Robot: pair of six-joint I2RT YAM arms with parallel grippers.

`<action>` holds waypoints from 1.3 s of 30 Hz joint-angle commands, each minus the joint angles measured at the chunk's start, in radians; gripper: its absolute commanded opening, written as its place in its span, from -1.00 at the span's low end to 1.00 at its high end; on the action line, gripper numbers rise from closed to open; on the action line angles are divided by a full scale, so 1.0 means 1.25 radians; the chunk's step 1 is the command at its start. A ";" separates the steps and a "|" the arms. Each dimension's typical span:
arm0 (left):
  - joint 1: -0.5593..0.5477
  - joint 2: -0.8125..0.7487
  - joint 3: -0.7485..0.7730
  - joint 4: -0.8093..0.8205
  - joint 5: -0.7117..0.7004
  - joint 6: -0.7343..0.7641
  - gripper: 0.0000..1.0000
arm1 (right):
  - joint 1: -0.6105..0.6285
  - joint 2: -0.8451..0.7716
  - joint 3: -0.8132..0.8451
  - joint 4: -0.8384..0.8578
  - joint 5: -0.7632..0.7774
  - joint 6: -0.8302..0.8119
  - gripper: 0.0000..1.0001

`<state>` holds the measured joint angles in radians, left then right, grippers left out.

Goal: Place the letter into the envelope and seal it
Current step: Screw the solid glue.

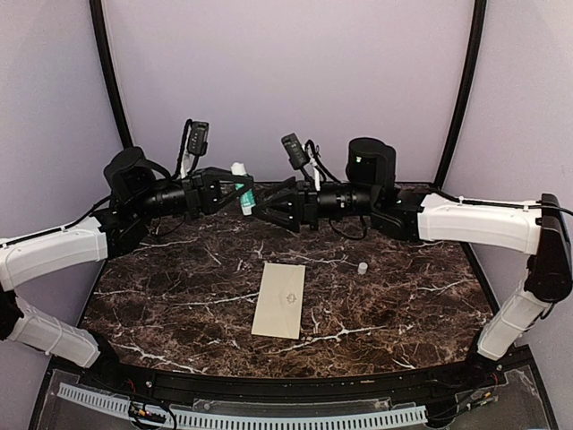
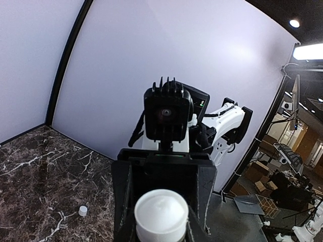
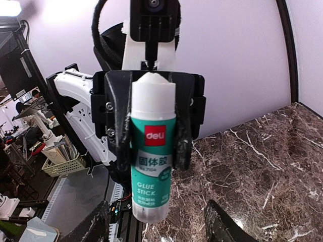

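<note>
Envelope (image 1: 279, 300) flat on the marble table (image 1: 179, 287), emblem face up, about midway across. Behind it and raised, a glue stick (image 3: 151, 166) pinched in the left gripper (image 1: 235, 190). Right gripper (image 1: 261, 204) spread wide, just beside the stick. Small white cap (image 1: 363, 268) lying right of the envelope.

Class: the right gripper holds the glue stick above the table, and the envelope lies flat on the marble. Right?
No: the left gripper holds the glue stick, as the right wrist view shows; the right gripper is open beside it. The envelope does lie flat on the marble.
</note>
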<state>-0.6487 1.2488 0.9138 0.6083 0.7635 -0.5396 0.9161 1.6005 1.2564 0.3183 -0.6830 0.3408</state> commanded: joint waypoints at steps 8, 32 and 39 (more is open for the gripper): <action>0.005 -0.022 0.005 0.045 0.023 -0.016 -1.00 | 0.028 0.047 0.042 0.073 -0.077 0.038 -0.10; 0.005 -0.032 0.002 0.017 -0.004 0.011 -1.00 | 0.028 0.044 0.028 0.104 -0.028 0.057 -0.84; 0.004 -0.035 0.012 -0.101 -0.099 0.137 -1.00 | 0.020 0.029 0.021 0.069 0.095 0.049 -0.86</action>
<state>-0.6479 1.2362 0.9138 0.5793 0.7273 -0.4927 0.9436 1.6661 1.2736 0.4110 -0.6819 0.4126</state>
